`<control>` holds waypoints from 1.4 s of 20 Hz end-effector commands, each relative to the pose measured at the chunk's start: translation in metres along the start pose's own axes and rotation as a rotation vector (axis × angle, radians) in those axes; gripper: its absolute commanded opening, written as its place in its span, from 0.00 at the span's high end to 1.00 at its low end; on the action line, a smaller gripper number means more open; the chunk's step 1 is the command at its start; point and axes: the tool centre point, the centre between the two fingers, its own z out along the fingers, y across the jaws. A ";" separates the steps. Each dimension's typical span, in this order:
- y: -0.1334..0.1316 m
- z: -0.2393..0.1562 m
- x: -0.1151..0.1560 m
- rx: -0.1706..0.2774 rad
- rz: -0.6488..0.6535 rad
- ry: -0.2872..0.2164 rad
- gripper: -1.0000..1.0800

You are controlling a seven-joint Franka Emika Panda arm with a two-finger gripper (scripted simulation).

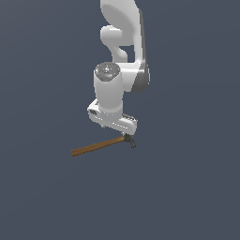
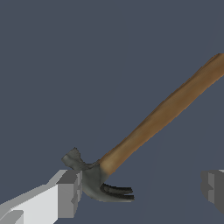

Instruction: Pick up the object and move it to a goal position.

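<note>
A: Exterior view, item one: hammer. Location?

B: Lying flat on the plain grey worktop, no edge or corner in sight to place it by. The wooden handle runs off toward the exterior view's left; the dark head sits directly under the arm.

A: Item two: end effector. Pose?

B: The arm reaches down from above, wrist vertical, hand low over the head end of the hammer. Whether the fingers are apart or together cannot be told here; the hand hides them.

A: Wrist view, hammer again.

B: The head is close beside one finger, possibly touching it. The handle slants away across the gap.

A: End effector?

B: Fingers wide apart, nothing clamped. The second finger shows well off at the far side.

A: Why there?

B: A judgement: it is not lined up to grip yet, since the head sits off to one side of the gap.
</note>
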 end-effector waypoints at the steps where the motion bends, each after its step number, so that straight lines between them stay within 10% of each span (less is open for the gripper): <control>1: 0.004 0.007 0.001 0.001 0.081 -0.002 0.04; 28: 0.055 0.073 0.006 -0.011 0.887 0.001 0.04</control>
